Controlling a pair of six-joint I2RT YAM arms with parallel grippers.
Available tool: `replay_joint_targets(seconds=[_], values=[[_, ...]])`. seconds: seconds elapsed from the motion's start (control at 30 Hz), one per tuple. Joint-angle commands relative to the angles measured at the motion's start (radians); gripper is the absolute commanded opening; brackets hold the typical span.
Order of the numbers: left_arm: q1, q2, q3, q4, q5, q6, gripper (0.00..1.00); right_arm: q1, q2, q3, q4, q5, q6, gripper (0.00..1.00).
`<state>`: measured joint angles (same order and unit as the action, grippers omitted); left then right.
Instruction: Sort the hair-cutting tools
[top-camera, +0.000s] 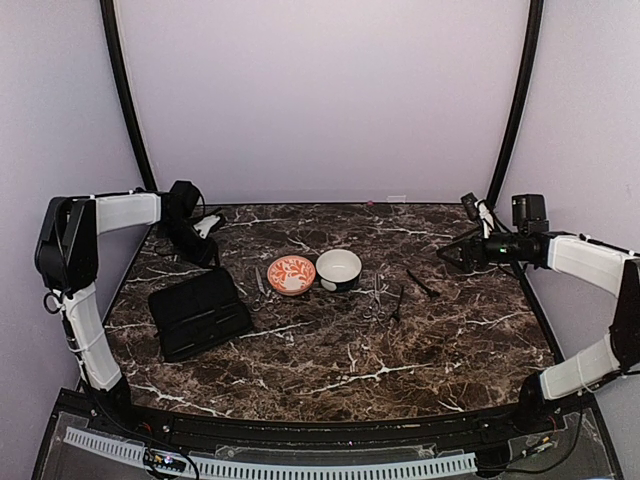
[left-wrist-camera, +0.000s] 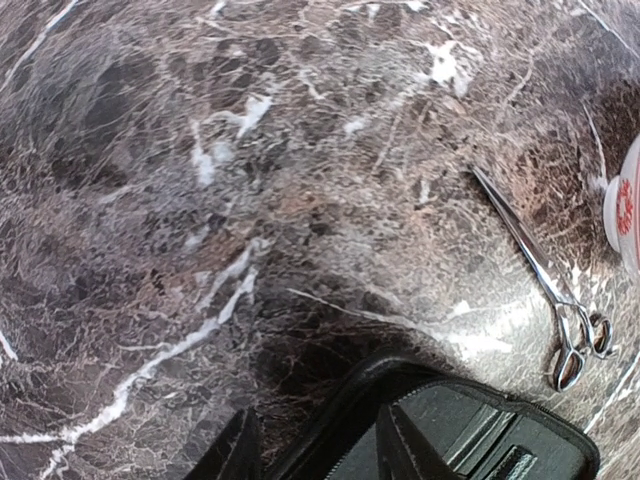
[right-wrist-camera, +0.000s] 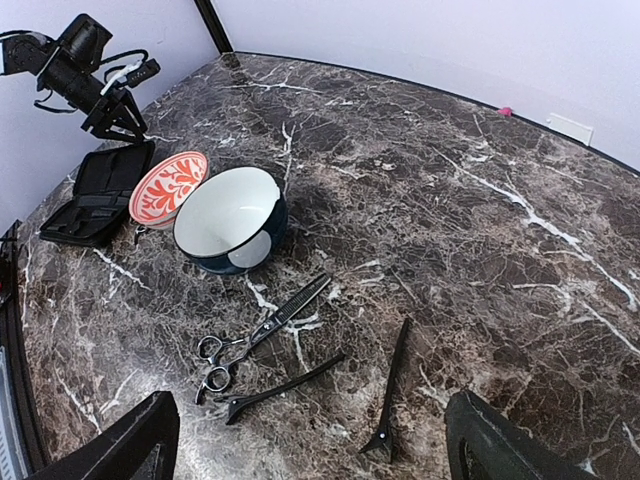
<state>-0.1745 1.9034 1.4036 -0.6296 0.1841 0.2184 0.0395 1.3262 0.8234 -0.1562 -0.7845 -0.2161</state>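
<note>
Plainly the risk lies with the left gripper (left-wrist-camera: 315, 428), its jaws half-narrowed and empty above the black case (left-wrist-camera: 480, 432): closing here it would nip the case rim, not the scissors (left-wrist-camera: 535, 270), which lie flat just beside the orange bowl (left-wrist-camera: 626, 205). Their long axis runs diagonally, tips away from the case, rings toward it. Opposite, the right gripper (right-wrist-camera: 310, 425) hangs wide, holding nothing

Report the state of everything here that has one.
Flat black rectangular case: open.
Orange-patterned bowl: empty.
White bowl: upright, empty.
Silver metal scissors: blades closed.
Dark-bladed scissors: blades closed.
Left fingers: apart, over case.
Right fingers: wide apart, empty.
</note>
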Motion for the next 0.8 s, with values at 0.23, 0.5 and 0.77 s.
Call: replay_joint_targets(seconds=[0.23, 0.5, 0.77], values=[[-0.009, -0.202, -0.132, 0.031, -0.049, 0.154, 0.48, 0.002, 0.037, 0.009, 0.017, -0.019, 0.004, 0.92], [-0.016, -0.178, -0.193, 0.038, -0.015, 0.204, 0.45, 0.002, 0.044, 0.008, 0.024, -0.017, 0.011, 0.92], [-0.023, -0.126, -0.183, 0.059, -0.048, 0.207, 0.4, 0.005, 0.056, 0.013, 0.021, -0.014, 0.01, 0.91]])
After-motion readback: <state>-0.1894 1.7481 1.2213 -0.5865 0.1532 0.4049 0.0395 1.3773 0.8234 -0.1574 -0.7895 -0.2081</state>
